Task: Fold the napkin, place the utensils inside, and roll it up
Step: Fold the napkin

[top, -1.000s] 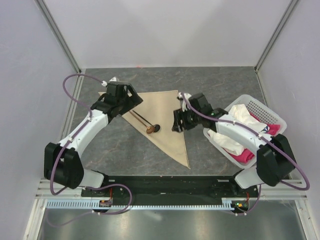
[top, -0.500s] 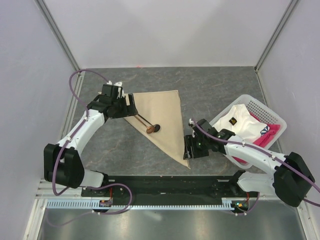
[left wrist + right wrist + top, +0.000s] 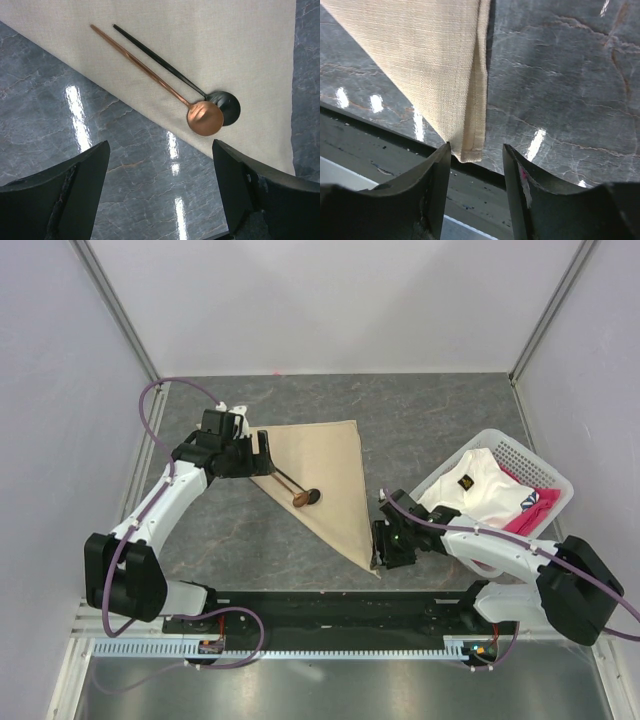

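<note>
Right tool (image 3: 475, 150): jaws part-spread, straddling the napkin (image 3: 435, 60) at its near tip, not pinching.
Left tool (image 3: 160, 152): spread wide, empty, near the far-left corner.
Utensils (image 3: 200, 112): on the napkin, handles pointing far-left.
Nearer arm: right.

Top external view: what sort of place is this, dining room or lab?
Probably a lab test cell: bare white walls on metal posts box in the table, the left arm and right arm are bolted at its near edge, and a basket holds cloths.
</note>
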`<state>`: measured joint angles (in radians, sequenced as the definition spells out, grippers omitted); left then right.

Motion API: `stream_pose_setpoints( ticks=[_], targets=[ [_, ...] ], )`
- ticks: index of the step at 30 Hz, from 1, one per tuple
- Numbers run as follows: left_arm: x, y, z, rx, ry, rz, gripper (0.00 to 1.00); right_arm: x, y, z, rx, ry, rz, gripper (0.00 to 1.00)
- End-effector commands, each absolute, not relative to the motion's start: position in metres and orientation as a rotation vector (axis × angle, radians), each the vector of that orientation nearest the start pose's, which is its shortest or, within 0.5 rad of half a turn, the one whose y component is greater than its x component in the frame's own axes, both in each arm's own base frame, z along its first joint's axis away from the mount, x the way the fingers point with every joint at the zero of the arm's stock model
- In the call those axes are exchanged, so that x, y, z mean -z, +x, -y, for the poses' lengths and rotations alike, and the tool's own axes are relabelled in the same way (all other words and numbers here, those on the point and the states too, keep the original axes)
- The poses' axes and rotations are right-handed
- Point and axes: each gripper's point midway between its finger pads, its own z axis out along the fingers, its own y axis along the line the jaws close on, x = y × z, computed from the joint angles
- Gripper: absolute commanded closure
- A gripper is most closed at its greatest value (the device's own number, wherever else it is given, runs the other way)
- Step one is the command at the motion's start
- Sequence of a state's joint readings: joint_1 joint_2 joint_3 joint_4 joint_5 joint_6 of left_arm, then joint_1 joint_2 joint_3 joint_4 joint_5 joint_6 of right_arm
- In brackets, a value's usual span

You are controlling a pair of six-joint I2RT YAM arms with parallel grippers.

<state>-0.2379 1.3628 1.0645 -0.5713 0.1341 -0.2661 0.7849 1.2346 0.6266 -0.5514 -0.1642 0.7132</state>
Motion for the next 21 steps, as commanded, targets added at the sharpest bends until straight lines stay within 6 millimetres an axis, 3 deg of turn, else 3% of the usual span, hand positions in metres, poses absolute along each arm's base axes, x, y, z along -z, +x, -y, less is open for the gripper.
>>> stream_pose_setpoints(
  ticks=[1,21],
  targets=[
    [-0.154,0.326,0.116,0.396,0.093,-2.43,0.1,-0.027,0.128,-0.204,-0.544,-0.104,-2.893,0.47],
    [-0.162,0.326,0.109,0.357,0.073,-2.396,0.1,-0.006,0.121,-0.198,-0.49,-0.086,-2.948,0.63]
  ],
)
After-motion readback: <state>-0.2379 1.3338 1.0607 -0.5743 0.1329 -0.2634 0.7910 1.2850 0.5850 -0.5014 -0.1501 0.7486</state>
